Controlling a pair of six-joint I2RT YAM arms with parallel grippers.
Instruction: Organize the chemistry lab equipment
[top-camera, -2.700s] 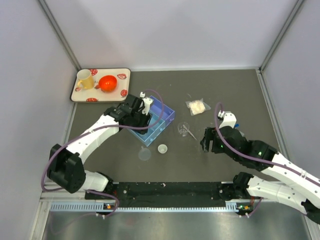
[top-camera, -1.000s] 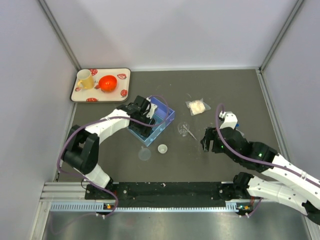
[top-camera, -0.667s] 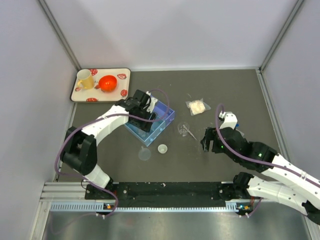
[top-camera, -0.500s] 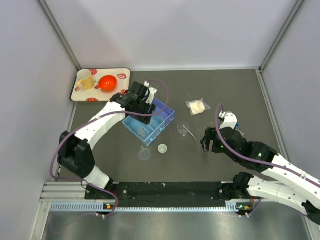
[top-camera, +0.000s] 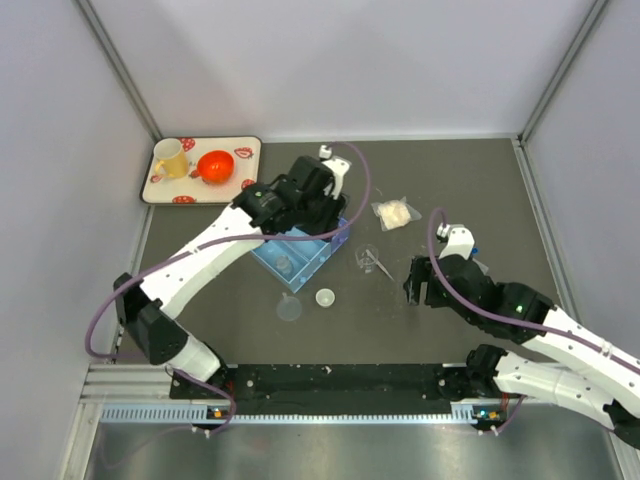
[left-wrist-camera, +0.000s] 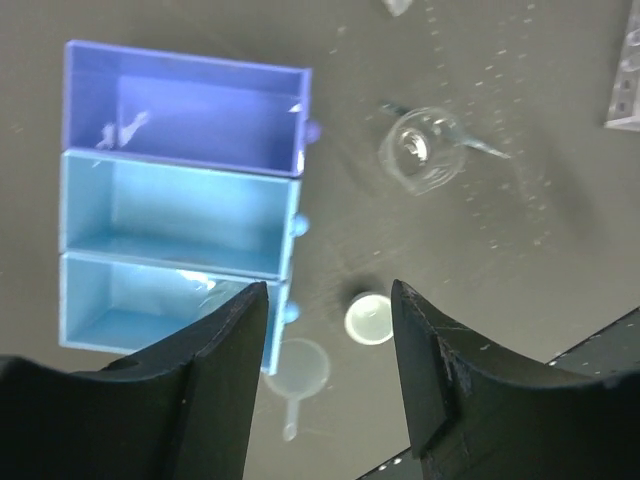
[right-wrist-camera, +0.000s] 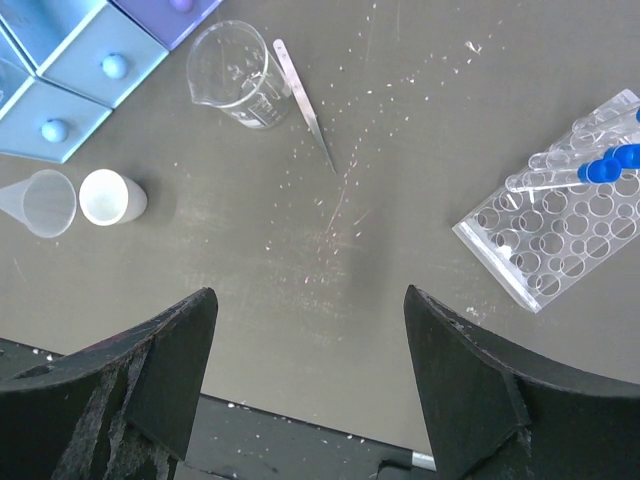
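Note:
My left gripper is open and empty, held above the far end of the blue three-compartment box. In the left wrist view its jaws stand apart over the box, a small white cup and a clear funnel. A clear item lies in the nearest compartment. My right gripper is open and empty above bare table, with a small clear beaker, a thin rod, the gridded tube rack and blue-capped tubes in front of it.
A tray at the back left holds a yellow mug and an orange-red bowl. A small clear bag lies at the back middle. Grey walls enclose the table on three sides. My right arm covers the rack from above.
My left gripper has risen out of the blue box and swung toward the back right, uncovering the box with a clear item in it. The right arm has not moved.

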